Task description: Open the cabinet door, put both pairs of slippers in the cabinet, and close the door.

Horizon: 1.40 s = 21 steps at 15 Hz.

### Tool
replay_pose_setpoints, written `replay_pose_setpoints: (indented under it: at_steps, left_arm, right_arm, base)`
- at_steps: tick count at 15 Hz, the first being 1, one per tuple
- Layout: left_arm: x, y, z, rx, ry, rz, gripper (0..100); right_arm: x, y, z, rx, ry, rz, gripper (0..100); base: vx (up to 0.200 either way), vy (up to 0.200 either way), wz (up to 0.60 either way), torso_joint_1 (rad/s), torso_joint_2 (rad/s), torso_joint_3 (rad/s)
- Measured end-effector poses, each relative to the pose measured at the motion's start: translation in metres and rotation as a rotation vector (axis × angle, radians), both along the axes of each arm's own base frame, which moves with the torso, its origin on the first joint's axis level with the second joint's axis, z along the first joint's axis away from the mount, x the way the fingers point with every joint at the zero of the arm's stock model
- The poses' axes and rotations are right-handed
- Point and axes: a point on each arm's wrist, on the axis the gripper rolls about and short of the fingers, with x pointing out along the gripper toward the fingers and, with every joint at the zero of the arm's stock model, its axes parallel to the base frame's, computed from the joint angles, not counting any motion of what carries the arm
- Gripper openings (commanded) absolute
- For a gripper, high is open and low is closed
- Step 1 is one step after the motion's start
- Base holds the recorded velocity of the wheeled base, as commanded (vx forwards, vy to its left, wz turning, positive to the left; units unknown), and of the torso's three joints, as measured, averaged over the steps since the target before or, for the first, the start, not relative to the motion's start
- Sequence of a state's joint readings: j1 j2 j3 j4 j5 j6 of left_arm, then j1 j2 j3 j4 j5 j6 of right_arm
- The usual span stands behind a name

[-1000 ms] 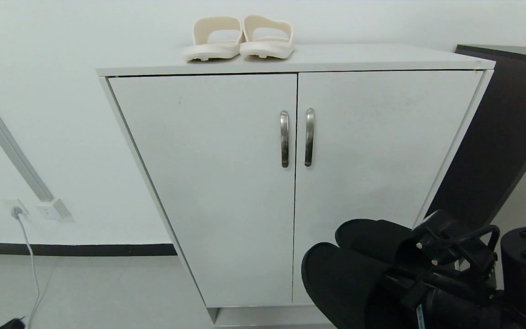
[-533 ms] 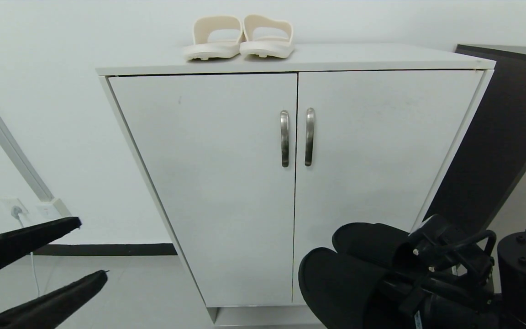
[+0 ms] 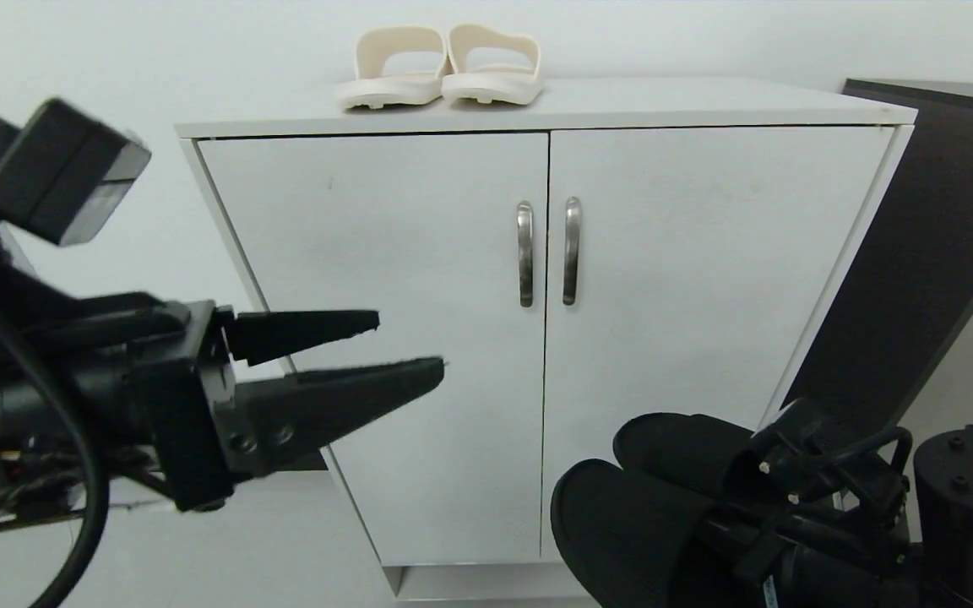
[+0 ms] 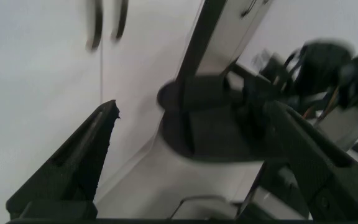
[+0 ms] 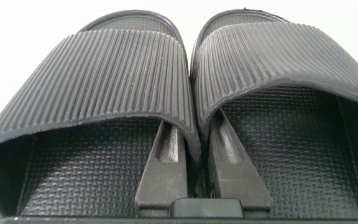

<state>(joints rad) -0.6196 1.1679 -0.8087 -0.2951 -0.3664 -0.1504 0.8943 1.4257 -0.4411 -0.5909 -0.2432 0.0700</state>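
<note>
The white cabinet [image 3: 419, 253] stands with both doors shut, its two metal handles [image 3: 547, 252] side by side at the middle. A beige pair of slippers [image 3: 440, 67] rests on its top. My left gripper [image 3: 409, 343] is open, held in front of the left door, below and left of the handles. Low at the right, my right gripper [image 5: 196, 134] is shut on the black pair of slippers [image 3: 647, 498], one finger inside each strap, pinching the two inner walls together. The left wrist view shows the blurred handles [image 4: 107, 25] and the black slippers [image 4: 216, 124].
A dark panel [image 3: 917, 270] leans against the cabinet's right side. A white wall runs behind and to the left. Grey floor [image 3: 284, 540] lies in front of the cabinet base.
My left arm has swung up from the lower left edge to in front of the left door, fingers open throughout. The right gripper with the black slippers has barely shifted.
</note>
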Motion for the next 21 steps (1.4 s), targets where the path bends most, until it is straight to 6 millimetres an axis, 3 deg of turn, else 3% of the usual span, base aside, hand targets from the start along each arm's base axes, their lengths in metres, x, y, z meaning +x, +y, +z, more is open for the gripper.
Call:
replay_pose_setpoints:
  at_steps: [4,8,11,16,21]
  left_arm:
    - [0.028,-0.044,0.011,-0.022,0.026,-0.068,100]
    - [0.056,-0.085,0.002,-0.068,0.037,-0.122,100]
    - [0.073,-0.105,0.001,-0.096,0.083,-0.147,100]
    - [0.106,-0.117,0.012,-0.107,0.111,-0.116,100]
    - [0.121,-0.113,0.009,-0.101,0.116,-0.019,100]
  right_arm:
    - [0.000,0.000,0.000,0.000,0.001,-0.001,0]
    - [0.000,0.000,-0.002,-0.004,0.006,-0.002,0]
    - [0.000,0.000,-0.003,-0.004,0.011,-0.003,0]
    - [0.001,0.000,-0.003,-0.004,0.011,-0.003,0]
    - [0.001,0.001,-0.003,-0.004,0.010,-0.002,0]
  base:
    - [0.000,0.000,0.00,0.000,0.00,0.000]
    - [0.000,0.000,0.00,0.000,0.00,0.000]
    - [0.000,0.000,0.00,0.000,0.00,0.000]
    - [0.000,0.000,0.00,0.000,0.00,0.000]
    - [0.000,0.000,0.00,0.000,0.00,0.000]
